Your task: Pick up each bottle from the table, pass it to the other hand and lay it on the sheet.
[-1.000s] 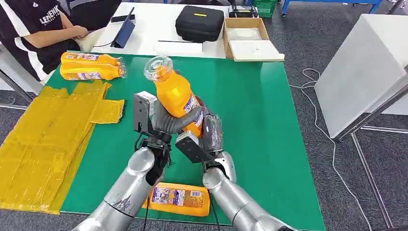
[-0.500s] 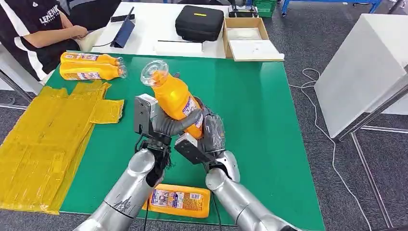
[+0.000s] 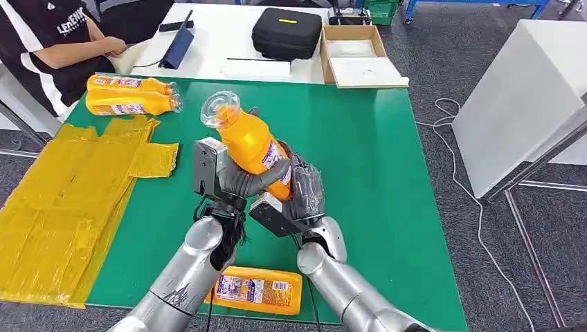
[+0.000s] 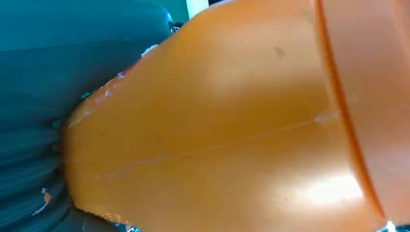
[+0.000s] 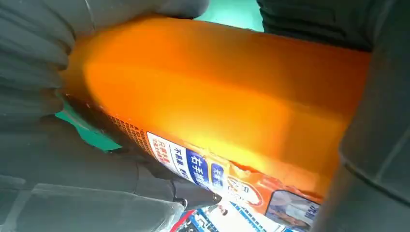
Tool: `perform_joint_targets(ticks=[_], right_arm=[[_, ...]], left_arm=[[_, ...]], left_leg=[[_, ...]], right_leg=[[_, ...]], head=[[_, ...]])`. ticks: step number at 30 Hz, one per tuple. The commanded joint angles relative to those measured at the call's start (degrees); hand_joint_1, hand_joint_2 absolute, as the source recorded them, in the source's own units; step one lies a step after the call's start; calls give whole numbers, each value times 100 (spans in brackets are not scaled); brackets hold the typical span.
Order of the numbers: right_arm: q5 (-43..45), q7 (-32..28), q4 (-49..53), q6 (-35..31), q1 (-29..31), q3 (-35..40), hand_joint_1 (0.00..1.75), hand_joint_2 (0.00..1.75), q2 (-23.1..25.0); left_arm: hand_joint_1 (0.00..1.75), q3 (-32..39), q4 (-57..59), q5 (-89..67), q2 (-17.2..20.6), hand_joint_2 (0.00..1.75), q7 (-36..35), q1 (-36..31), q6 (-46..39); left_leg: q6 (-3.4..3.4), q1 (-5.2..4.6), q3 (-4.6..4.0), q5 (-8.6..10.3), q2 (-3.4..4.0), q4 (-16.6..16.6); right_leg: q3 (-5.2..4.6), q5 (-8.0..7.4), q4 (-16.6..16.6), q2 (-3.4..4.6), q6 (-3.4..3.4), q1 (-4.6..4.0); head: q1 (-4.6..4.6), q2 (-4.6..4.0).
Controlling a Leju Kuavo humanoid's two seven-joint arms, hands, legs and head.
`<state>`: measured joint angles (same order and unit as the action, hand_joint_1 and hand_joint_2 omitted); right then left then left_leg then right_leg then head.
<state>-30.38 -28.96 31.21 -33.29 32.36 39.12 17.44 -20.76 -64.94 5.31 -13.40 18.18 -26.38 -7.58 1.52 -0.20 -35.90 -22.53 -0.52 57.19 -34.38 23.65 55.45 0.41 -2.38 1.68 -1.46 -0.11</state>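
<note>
An orange juice bottle (image 3: pixel 253 142) is held above the middle of the green table (image 3: pixel 374 159), tilted with its clear cap toward the far left. My left hand (image 3: pixel 239 181) wraps its lower body from the left. My right hand (image 3: pixel 304 190) grips the base from the right. Both wrist views are close on the orange bottle (image 4: pixel 232 125) (image 5: pixel 217 101), with grey fingers (image 5: pixel 38 43) curled around it. The yellow sheet (image 3: pixel 69 200) lies on the table's left part. Two bottles (image 3: pixel 131 84) (image 3: pixel 131 104) lie at its far end. Another bottle (image 3: pixel 259 290) lies near the front edge, under my arms.
A person in a dark shirt (image 3: pixel 48 41) sits at the far left corner. Behind the green table a white table carries a black case (image 3: pixel 287 31), a cardboard box (image 3: pixel 356 59) and a tablet (image 3: pixel 178 45). A white cabinet (image 3: pixel 526 97) stands to the right.
The bottle has tilted a little further left and sunk slightly, with both hands still on it. My hands have stayed nearly in place.
</note>
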Motion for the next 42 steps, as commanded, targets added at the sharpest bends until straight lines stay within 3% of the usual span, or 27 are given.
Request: perform_joint_targets(ticks=[1, 2, 3, 4, 5, 6, 13, 42], right_arm=[[-263, 22, -311, 301, -25, 812, 175, 175, -44], [-286, 64, -343, 333, -30, 813, 175, 175, -46], [-326, 91, -373, 335, -37, 806, 175, 175, -48], [-351, 105, -392, 337, -40, 788, 175, 175, -44], [-366, 95, -400, 332, -48, 749, 175, 175, -42], [-374, 90, -406, 329, -49, 728, 175, 175, -42], [-287, -63, -361, 213, -38, 397, 175, 175, -65], [-274, -84, -304, 269, -4, 341, 175, 175, -40]], left_arm=[[0, -254, 415, -8, -146, 175, 28, -457, 30], [0, -228, 389, 18, -158, 175, 82, -443, 2], [56, -208, 350, 61, -163, 175, 151, -427, -7], [152, -211, 313, 68, -158, 175, 195, -416, -29], [169, -222, 277, 80, -150, 175, 215, -406, -41], [175, -225, 259, 92, -148, 175, 220, -401, -42], [175, -215, 290, 126, -107, 175, 311, -414, -72], [175, -159, 135, 111, -54, 175, 338, -322, -56]], left_leg=[[-9, 8, 10, -4, -16, 3], [-7, 7, 6, -2, -13, 2], [-12, 10, 18, -9, -19, 6], [-9, 8, 12, -5, -16, 3], [-11, 10, 17, -8, -19, 6], [-8, 8, 10, -4, -17, 3], [-9, 9, 11, -4, -21, 4], [-7, 5, 4, -1, -10, 1]], right_leg=[[20, 8, -2, -21, 14, -10], [15, 5, -3, -18, 11, -8], [31, 13, -1, -26, 18, -12], [22, 9, -2, -22, 13, -9], [29, 12, -1, -26, 17, -12], [20, 8, -3, -22, 13, -10], [22, 10, -2, -28, 14, -11], [10, 4, -2, -15, 10, -6]], head=[[-2, 0], [-2, 0], [-2, 0], [-2, 0], [-2, 0], [-2, 0], [-2, 0], [-2, 0]])
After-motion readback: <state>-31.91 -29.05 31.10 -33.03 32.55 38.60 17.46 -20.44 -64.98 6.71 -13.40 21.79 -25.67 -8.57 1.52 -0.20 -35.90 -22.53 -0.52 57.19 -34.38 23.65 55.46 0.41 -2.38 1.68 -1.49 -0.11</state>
